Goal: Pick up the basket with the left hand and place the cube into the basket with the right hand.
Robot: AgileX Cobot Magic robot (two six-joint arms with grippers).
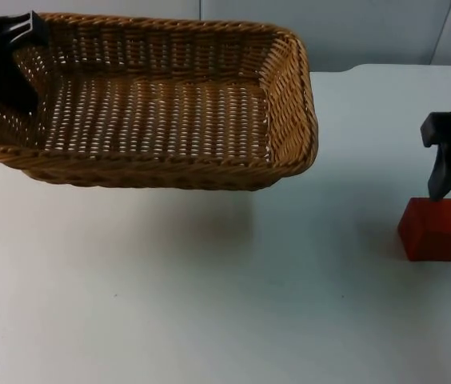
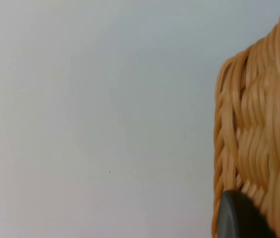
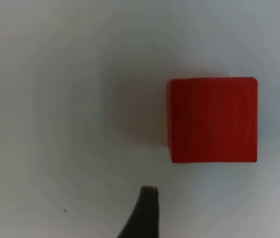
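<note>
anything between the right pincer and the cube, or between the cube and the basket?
Nothing visible. The right pincer hangs just above the red cube, which sits on bare white table. The stretch of table from the cube to the wicker basket is bare too. The left pincer holds the basket at its left end.

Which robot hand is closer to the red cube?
Right. The right tool hangs just above the cube on the table. The left tool is far across, holding the basket rim.
</note>
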